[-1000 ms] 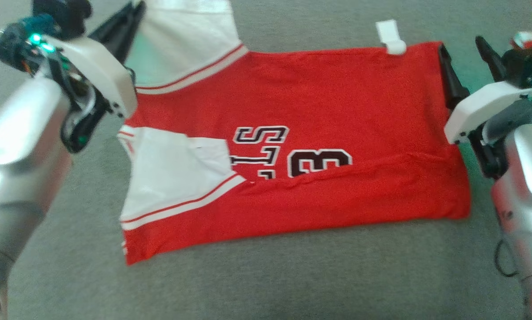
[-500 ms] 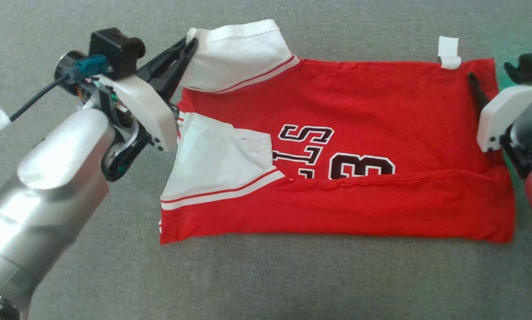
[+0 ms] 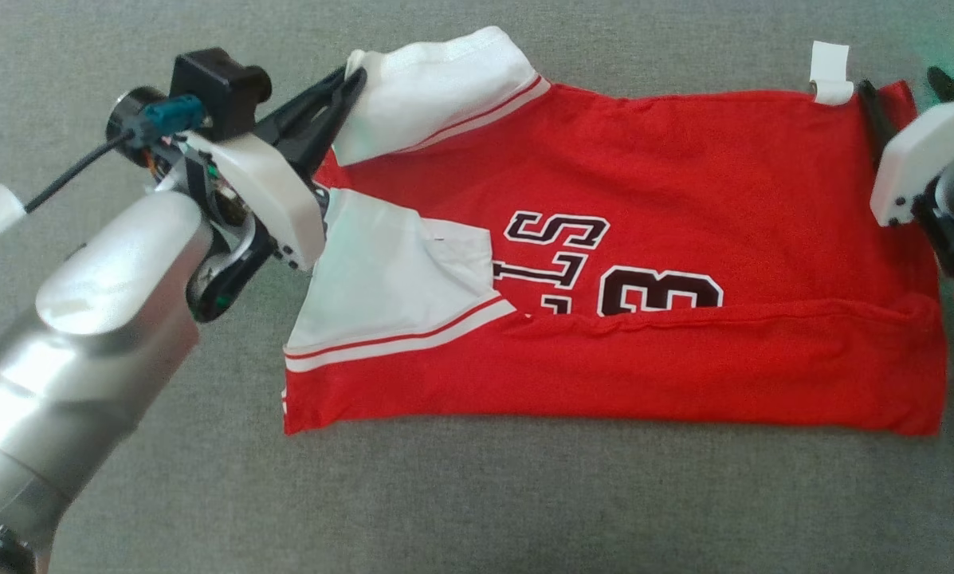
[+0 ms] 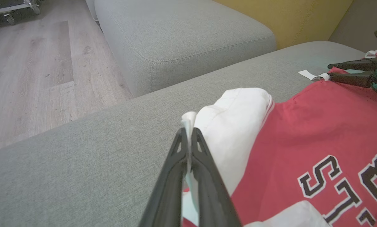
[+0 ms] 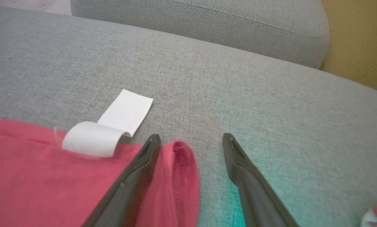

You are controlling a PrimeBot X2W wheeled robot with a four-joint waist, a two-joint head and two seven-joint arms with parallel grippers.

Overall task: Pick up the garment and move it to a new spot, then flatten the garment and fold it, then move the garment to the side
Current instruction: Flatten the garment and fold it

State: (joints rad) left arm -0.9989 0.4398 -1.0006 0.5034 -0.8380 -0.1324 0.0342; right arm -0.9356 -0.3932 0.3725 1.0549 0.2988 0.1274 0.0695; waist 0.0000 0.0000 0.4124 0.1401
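Garment (image 3: 684, 183) w/ sleeve (image 3: 437, 88) pinched by L claw (image 4: 188, 132), R claw (image 5: 191, 136) spread.

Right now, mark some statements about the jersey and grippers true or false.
1. The left gripper is shut on the white sleeve of the jersey. True.
2. The right gripper is clamped on the white tag. False: it stands open, the jersey's red corner between its fingers, beside the tag.
3. The jersey lies on a wooden table. False: it lies on a grey sofa cushion.
4. The jersey's near edge is folded over part of its lettering. True.
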